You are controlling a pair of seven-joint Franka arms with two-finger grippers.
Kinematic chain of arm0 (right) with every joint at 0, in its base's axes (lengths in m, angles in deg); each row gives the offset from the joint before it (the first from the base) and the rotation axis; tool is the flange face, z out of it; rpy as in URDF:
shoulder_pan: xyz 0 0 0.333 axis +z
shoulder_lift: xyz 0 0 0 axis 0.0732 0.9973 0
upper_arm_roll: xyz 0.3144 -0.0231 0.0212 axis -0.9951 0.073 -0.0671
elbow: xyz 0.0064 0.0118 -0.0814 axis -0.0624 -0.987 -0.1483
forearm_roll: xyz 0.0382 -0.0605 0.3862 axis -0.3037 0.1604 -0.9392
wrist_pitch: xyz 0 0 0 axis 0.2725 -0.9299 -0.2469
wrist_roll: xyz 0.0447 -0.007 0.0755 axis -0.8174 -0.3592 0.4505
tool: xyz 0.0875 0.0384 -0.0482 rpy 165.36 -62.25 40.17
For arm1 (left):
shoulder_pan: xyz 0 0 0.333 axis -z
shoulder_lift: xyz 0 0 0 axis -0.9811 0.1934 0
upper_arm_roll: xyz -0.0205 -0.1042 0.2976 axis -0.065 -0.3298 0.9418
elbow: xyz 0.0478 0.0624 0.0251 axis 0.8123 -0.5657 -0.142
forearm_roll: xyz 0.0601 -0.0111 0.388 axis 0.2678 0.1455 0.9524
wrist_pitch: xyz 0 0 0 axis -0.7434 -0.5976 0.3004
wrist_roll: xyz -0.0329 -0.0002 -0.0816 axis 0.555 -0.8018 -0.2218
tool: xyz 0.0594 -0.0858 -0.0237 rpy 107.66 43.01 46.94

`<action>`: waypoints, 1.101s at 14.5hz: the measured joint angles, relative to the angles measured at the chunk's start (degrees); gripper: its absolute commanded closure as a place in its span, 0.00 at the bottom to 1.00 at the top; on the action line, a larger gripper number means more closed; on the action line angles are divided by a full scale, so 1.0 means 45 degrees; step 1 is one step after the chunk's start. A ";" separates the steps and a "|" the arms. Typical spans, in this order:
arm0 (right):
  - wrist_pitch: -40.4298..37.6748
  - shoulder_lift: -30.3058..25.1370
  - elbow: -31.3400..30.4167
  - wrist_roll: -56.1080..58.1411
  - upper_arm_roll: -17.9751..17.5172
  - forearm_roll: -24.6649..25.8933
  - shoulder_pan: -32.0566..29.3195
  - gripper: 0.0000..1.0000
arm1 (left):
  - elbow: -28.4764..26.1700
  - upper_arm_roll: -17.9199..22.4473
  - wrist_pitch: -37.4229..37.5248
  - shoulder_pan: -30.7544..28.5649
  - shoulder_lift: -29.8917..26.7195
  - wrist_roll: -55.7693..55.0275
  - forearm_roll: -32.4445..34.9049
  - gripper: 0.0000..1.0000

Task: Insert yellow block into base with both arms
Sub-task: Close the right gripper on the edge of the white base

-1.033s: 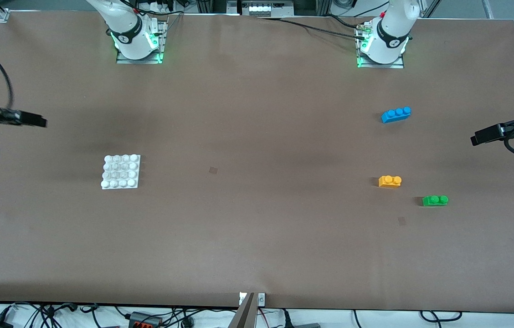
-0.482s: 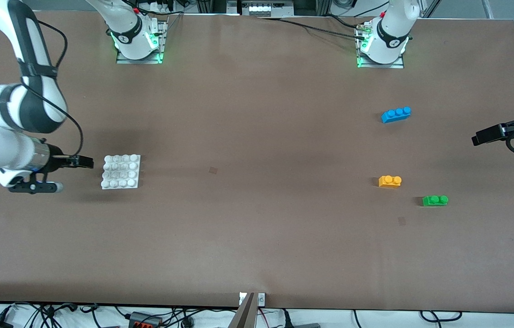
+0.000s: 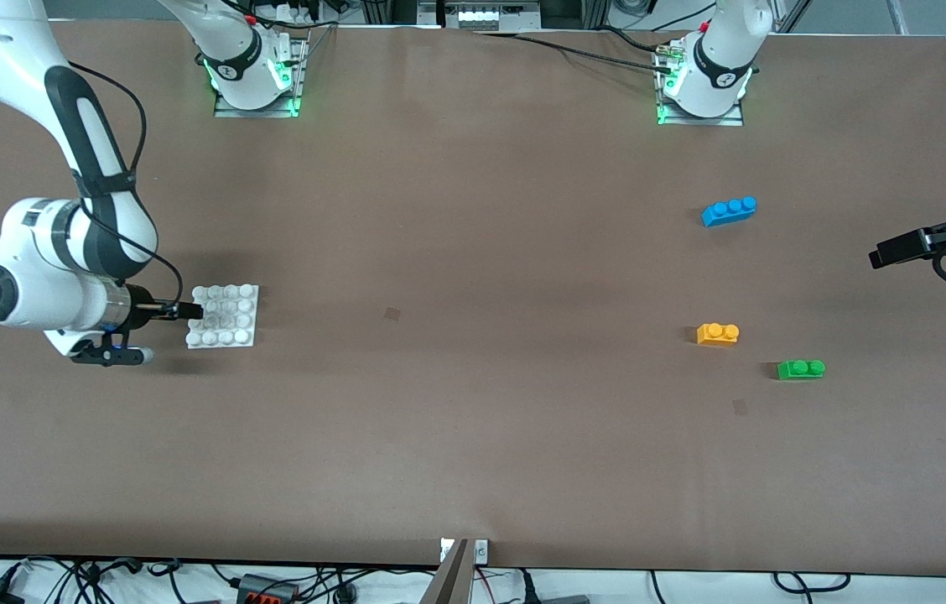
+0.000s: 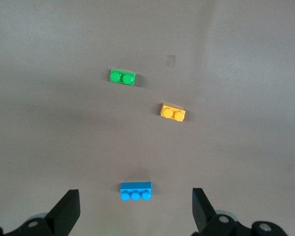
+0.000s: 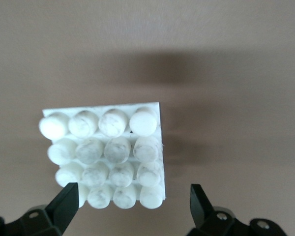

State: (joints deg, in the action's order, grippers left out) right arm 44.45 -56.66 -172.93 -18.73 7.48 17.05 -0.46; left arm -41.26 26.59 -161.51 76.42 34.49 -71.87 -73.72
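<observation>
- Counter (image 3: 473,419): brown sheet, fills most of the front view.
- Base (image 3: 222,316): white 4x4 stud plate, flat on the counter, mid-left of front frame, toward the right arm's end.
- Right arm comes from its mount at upper left of front frame, elbow swung out to the frame's left edge, wrist low.
- Right pincer (image 3: 188,311): at the base's edge, on the side toward the right arm's end of the counter. Released, fingers spread. In the right wrist view the right pincer (image 5: 134,201) fingers straddle the base (image 5: 105,157), one finger at each lower corner of that frame; contact w/ plate can't be told.
- Yellow block (image 3: 718,334): on the counter, right of center in front frame, toward the left arm's end, well apart from the base. Two studs up. Nothing touching it.
- Green brick (image 3: 801,369): near the yellow block, nearer the camera, closer to the left arm's end.
- Blue brick (image 3: 729,210): three studs, farther from the camera than the yellow block, apart from it.
- Left pincer (image 3: 884,252): at the right edge of front frame, waiting, up over the counter's end, apart from all three bricks. Released: left wrist view shows left pincer (image 4: 136,211) fingers wide apart, nothing between; yellow block (image 4: 172,113), green brick (image 4: 123,77), blue brick (image 4: 135,191) all in that frame.
</observation>
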 measured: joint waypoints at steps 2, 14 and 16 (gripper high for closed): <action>0.0694 0.0239 -0.0432 0.0238 0.0003 -0.0015 -0.0039 0.00 | 0.0000 0.0000 0.0001 -0.0001 0.0000 0.0000 0.0000 0.00; 0.2741 0.0574 -0.1573 0.0630 -0.0046 0.0009 0.0508 0.34 | 0.0000 0.0001 0.0004 -0.0021 0.0001 -0.0001 -0.0002 0.00; 0.2805 0.0533 -0.1562 0.0629 -0.0053 0.0001 0.0744 0.41 | -0.0001 0.0002 0.0005 -0.0030 0.0001 -0.0001 -0.0004 0.00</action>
State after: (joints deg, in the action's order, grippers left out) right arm 57.07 -54.26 -179.96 -15.90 7.24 17.06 2.89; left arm -41.26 26.60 -161.49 76.29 34.49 -71.88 -73.74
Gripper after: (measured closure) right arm 0.304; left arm 0.000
